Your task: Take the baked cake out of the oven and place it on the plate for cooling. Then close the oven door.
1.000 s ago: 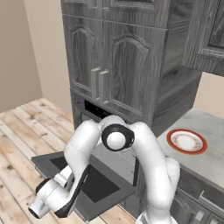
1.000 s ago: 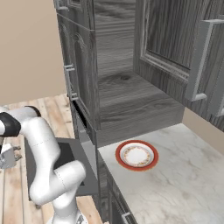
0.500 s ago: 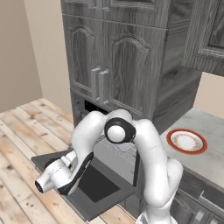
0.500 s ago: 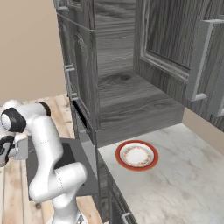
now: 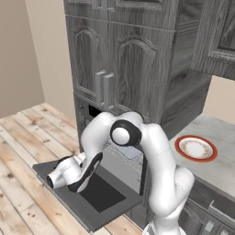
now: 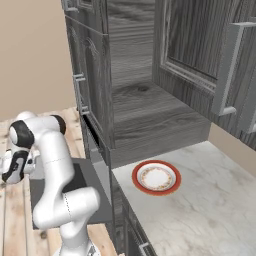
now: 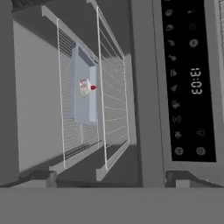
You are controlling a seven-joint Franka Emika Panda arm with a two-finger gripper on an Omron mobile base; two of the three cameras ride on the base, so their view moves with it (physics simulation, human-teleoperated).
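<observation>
In the hand view the oven (image 7: 144,109) stands open, turned on its side. The baked cake (image 7: 85,87), a small white wedge with a red cherry, sits on a grey tray (image 7: 85,105) on the wire rack (image 7: 113,113), deep inside. My gripper (image 5: 85,176) hovers above the lowered oven door (image 5: 92,202), outside the cavity and facing it, open with nothing between its fingers. From the right base view the gripper (image 6: 14,172) hangs left of the oven door (image 6: 75,187). The plate (image 5: 196,148), red-rimmed, lies bare on the counter to the right, also the plate (image 6: 156,177).
The black control strip (image 7: 188,78) runs above the cavity. Tall grey cabinet doors (image 5: 119,69) with handles stand over the oven. The marble counter (image 6: 200,210) stretches right of the oven. Wooden floor (image 5: 23,147) lies open to the left.
The hand has lifted from low by the floor up and toward the oven, and now hangs over the open door. Its jaws stay wide. Nothing else has moved.
</observation>
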